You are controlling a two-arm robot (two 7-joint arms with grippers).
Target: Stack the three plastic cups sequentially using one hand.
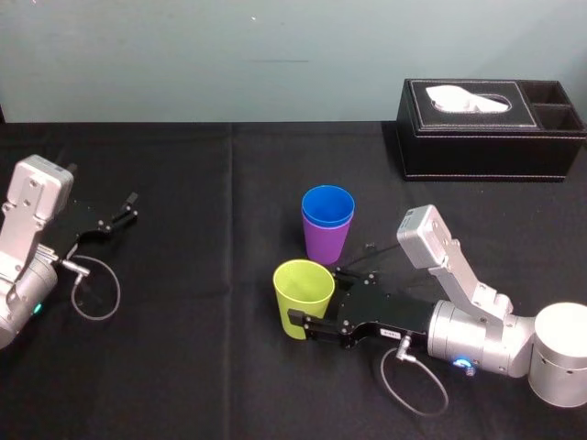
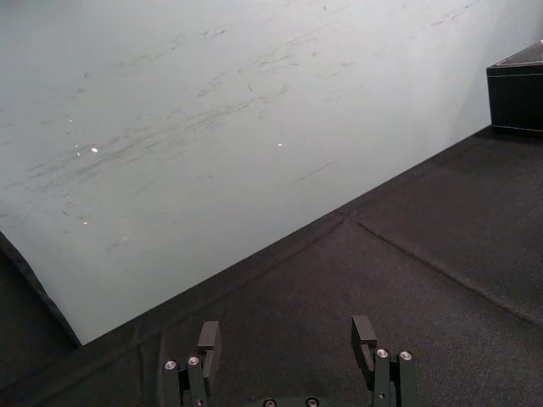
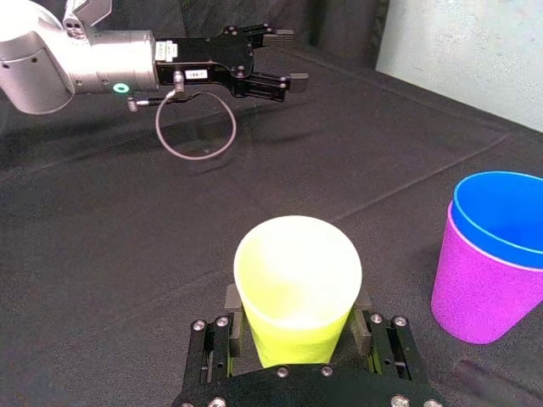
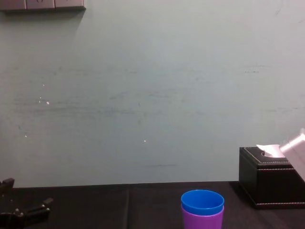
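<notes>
Yellow-green cup (image 1: 301, 284) stands upright between the fingers of the right hand (image 1: 318, 295), which is clamped on it, one finger (image 3: 232, 302) pressed to each side of the cup's wall low down. Whether the cup's base touches the black tabletop (image 1: 202, 348) cannot be told. Just beyond this hand's far finger, near but apart from it, the blue cup (image 1: 328, 206) sits nested inside the purple cup (image 1: 326, 243), both upright. A black tissue box (image 1: 491, 128) lies well beyond the hand, toward the wall. The left hand (image 1: 131, 207) hovers above the tabletop well apart from the cups, fingers spread and holding nothing.
</notes>
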